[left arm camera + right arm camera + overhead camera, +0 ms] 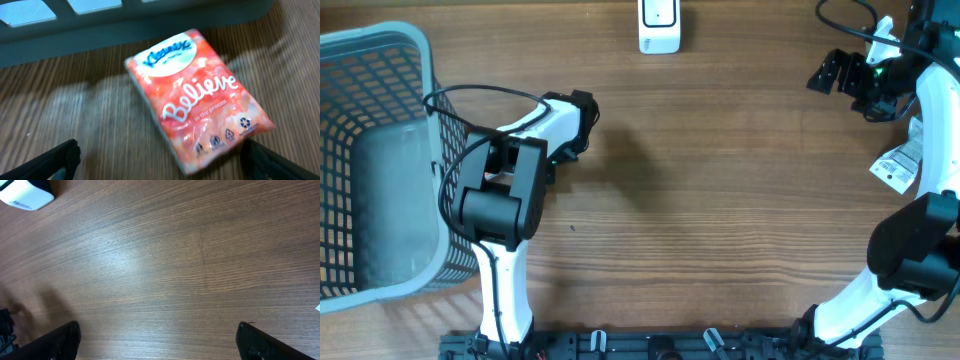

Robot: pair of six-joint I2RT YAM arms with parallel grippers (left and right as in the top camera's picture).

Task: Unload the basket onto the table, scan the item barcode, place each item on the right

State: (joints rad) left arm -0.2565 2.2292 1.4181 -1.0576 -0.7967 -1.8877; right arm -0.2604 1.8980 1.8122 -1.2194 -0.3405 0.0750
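Observation:
An orange Kleenex tissue pack (197,95) lies flat on the wooden table in the left wrist view, just in front of the basket wall (125,22). No barcode shows on its upper face. My left gripper (161,156) hovers over the pack's near end, open, with its right finger (270,162) beside the pack's corner. In the overhead view the left arm (510,170) hides the pack. A white scanner (659,25) stands at the table's far edge and also shows as the scanner (27,195) in the right wrist view. My right gripper (835,72) is open and empty above bare table at the far right.
A grey mesh basket (420,45) fills the left side, close to the left arm. A white printed tag (898,165) lies by the right arm. Cables run near the right wrist at the back right.

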